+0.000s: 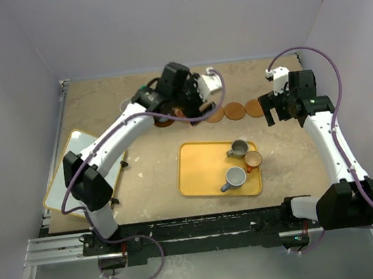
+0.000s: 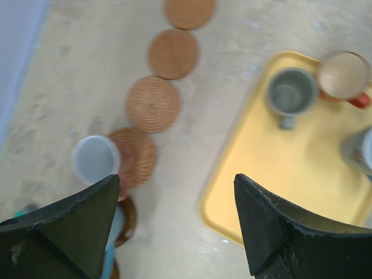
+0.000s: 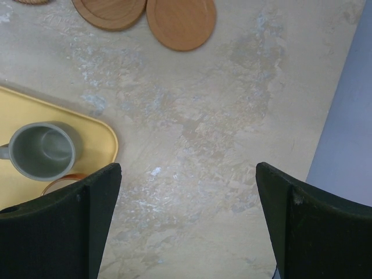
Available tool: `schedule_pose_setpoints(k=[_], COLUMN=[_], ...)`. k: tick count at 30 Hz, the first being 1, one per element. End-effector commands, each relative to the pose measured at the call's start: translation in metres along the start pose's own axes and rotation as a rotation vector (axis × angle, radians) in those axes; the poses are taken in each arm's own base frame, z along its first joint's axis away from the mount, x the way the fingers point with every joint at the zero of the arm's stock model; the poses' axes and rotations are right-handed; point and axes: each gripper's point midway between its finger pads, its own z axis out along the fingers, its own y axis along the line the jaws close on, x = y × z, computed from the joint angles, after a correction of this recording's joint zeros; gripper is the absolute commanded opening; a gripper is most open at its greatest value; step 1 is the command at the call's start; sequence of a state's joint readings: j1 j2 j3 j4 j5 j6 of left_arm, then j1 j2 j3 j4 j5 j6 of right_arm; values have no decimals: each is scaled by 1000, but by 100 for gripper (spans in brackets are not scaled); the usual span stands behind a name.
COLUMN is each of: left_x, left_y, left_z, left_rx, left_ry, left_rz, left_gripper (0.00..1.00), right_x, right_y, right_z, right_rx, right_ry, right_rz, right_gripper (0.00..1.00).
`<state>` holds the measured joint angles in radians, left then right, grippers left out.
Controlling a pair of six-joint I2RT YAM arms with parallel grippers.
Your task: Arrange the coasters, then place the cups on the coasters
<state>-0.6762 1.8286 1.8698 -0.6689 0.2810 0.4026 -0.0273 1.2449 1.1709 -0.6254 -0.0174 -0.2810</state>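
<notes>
The left hand [image 2: 175, 189] stands wide, holding nothing, above a pale cup [image 2: 95, 158] at the edge of a coaster [image 2: 138, 156]. That coaster lies in a row of coasters beyond the tray [image 2: 273, 174]. The right hand [image 3: 187, 177] gapes wide over bare bench [image 3: 221, 116] right of the tray. A grey cup [image 1: 239, 148] and an orange cup [image 1: 253, 159] stand in the tray.

Left arm [image 1: 115, 138] reaching far forward, left fingers [image 2: 64, 232] spread wide, right arm [image 1: 329, 139] extended forward, right fingers [image 3: 64, 226] wide apart.
</notes>
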Motion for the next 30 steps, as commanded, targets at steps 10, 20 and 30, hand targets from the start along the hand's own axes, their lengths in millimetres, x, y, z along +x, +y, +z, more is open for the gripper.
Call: schedule_pose_setpoints(k=[10,20,30], left_x=[36,55,73], left_y=[-181,-227,-245], left_z=[26,63,84], left_rx=[329,423,441], left_ry=[83,144,207], left_rz=[167,28,-17], left_gripper=[74,63,54], right_x=[-10,-8,-8], right_y=[-5,-5,-5], right_z=[-9,-5,-5], right_rx=[23,21,16], right_ry=[-51,-40,-39], right_rz=[-3,-5,-7], right_gripper=[100,100,100])
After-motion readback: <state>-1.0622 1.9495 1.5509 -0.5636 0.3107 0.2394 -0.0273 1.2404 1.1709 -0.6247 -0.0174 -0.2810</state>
